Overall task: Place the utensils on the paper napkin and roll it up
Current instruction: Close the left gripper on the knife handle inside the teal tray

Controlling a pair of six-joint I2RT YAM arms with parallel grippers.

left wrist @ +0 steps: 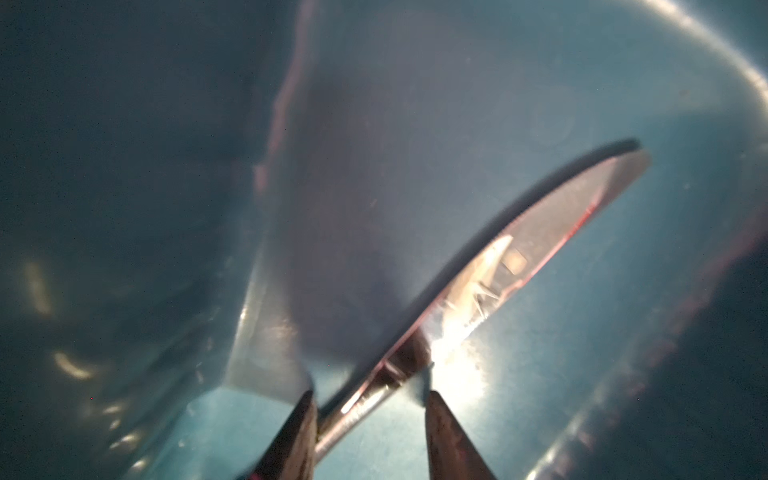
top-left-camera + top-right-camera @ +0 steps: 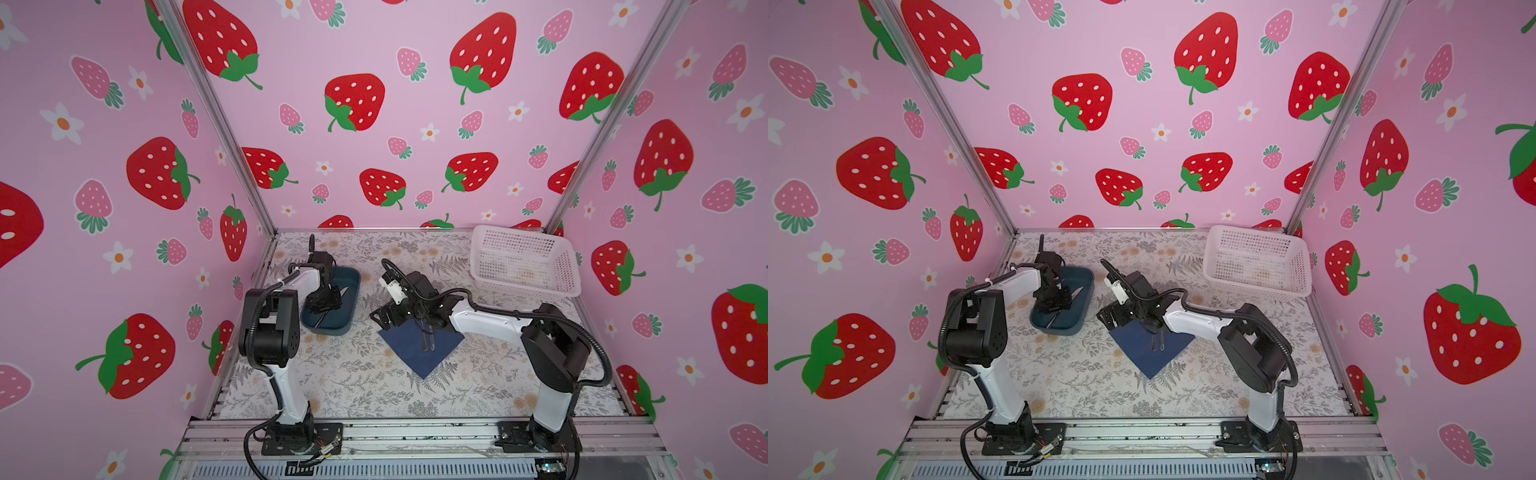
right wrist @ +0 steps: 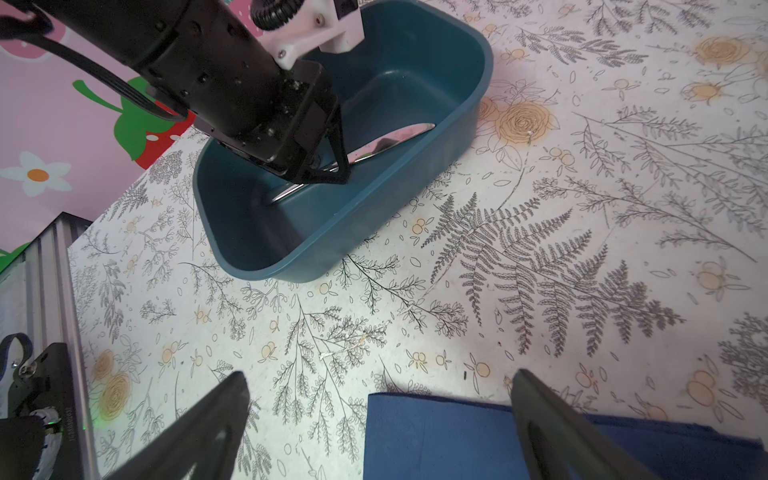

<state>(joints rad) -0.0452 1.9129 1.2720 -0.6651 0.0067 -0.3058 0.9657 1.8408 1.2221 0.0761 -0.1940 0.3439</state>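
progress: two utensils (image 2: 428, 340) lie on the paper napkin (image 2: 415, 355); rolling not begun | left gripper (image 1: 370, 395): down in the teal tub (image 3: 415, 199) beside the napkin, jaws parted astride a knife (image 1: 519, 266), not yet clamped | right gripper (image 3: 380, 376): spread wide, empty, over the napkin's edge | outstanding: knife to napkin, then roll

so the knife (image 1: 540, 249) between the jaws of the left gripper (image 1: 370, 392) is looking glossy and mirror-smooth, metal or chromed plastic, can't tell, and it's throwing glare onto the teal tub (image 3: 345, 216) around it, which is reading as smooth semi-gloss plastic. The napkin (image 3: 436, 436) just under the right gripper (image 3: 380, 374) is looking like matte, slightly fibrous paper, the table cover (image 3: 540, 270) ahead of it is showing a flat printed finish, and the basket (image 2: 524, 257) well apart from both is looking like perforated plastic
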